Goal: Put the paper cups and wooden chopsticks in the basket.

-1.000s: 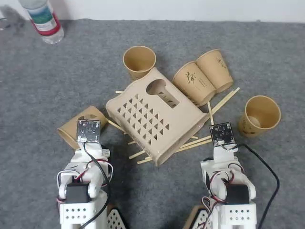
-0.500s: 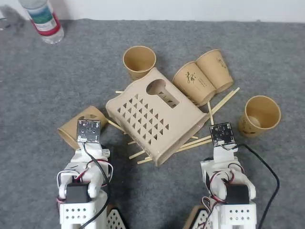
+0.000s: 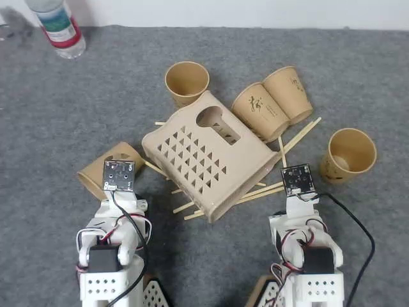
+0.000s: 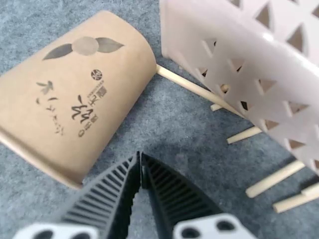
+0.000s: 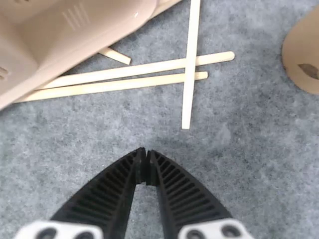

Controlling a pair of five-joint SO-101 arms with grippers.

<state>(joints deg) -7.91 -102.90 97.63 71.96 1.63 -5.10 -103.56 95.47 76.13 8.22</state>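
Observation:
A beige basket (image 3: 208,153) lies overturned mid-table on several wooden chopsticks (image 3: 265,190). One paper cup (image 3: 102,169) lies on its side at the left; my left gripper (image 4: 140,160) is shut and empty right beside that cup (image 4: 75,107), near the basket wall (image 4: 249,55). An upright cup (image 3: 186,82) stands behind the basket, two cups (image 3: 273,102) lie on their sides at the back right, and one cup (image 3: 348,155) stands at the right. My right gripper (image 5: 146,155) is shut and empty, just short of crossed chopsticks (image 5: 189,69) and the basket (image 5: 60,30).
A plastic water bottle (image 3: 59,22) stands at the back left corner. Grey carpet (image 3: 96,96) covers the table, with open room at the far left and front middle. Both arm bases (image 3: 108,268) sit at the front edge.

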